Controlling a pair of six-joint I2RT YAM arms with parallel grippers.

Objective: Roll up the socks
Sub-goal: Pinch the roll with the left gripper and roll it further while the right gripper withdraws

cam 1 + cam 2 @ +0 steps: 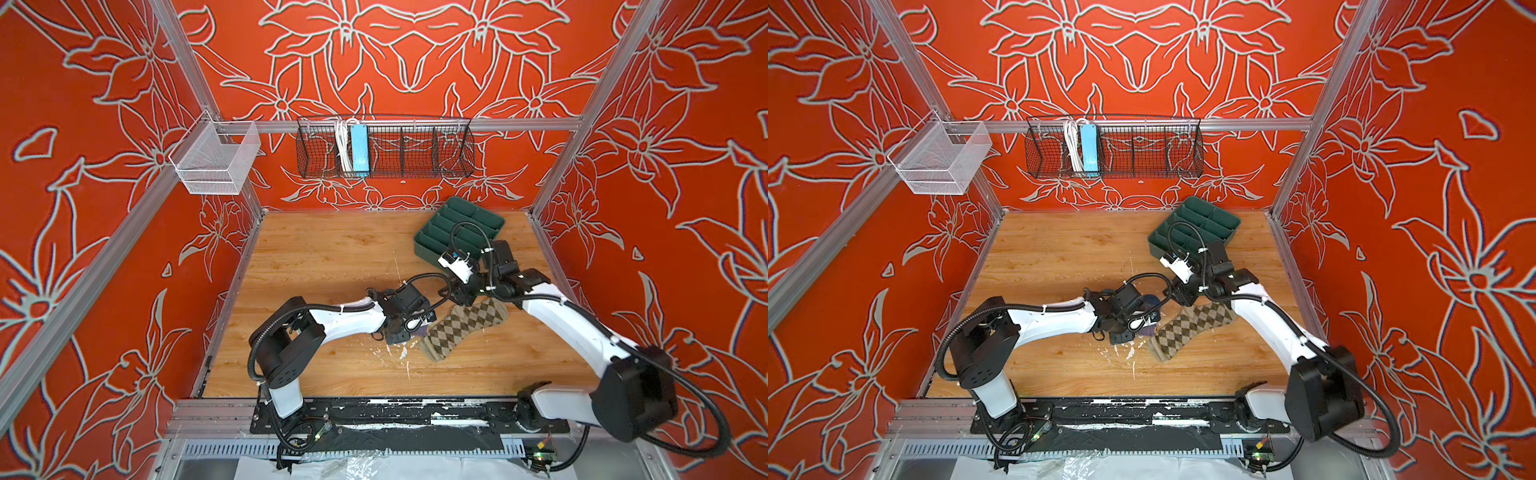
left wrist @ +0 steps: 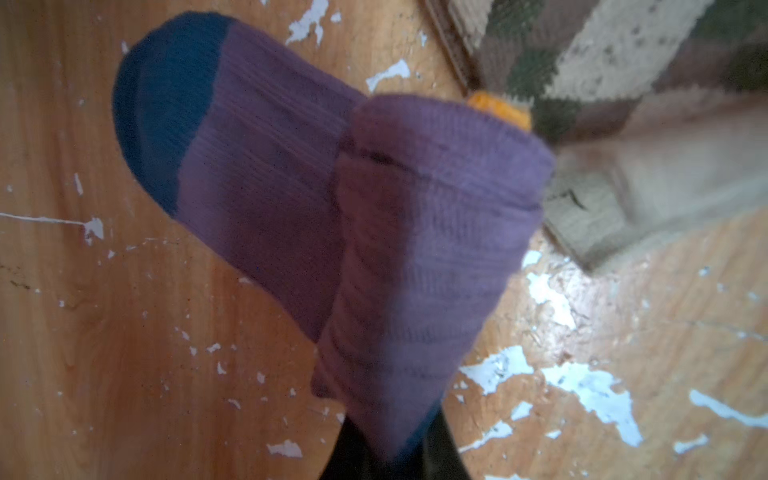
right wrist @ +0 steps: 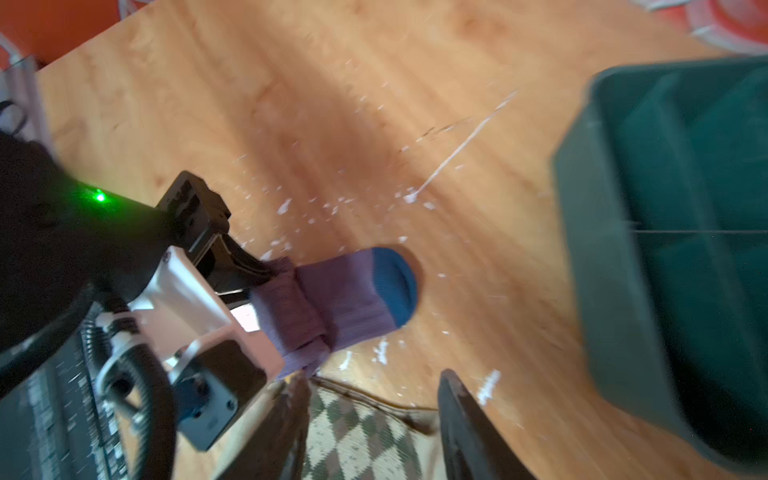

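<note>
Beside your right tool (image 3: 374,415), spread over the argyle sock (image 1: 465,328), your left tool (image 3: 259,280) pinches the purple sock (image 2: 270,174); green tray (image 3: 665,249) beyond.

1. In both top views the left arm (image 1: 345,318) is covering most of the purple sock (image 1: 1150,300), just beside the argyle sock (image 1: 461,328).
2. In the left wrist view you are losing the left gripper (image 2: 397,455) behind purple fabric and past the edge.
3. In the right wrist view the green tray (image 3: 665,249) is blurring and running out of frame; the edge is cutting the argyle sock too.
</note>
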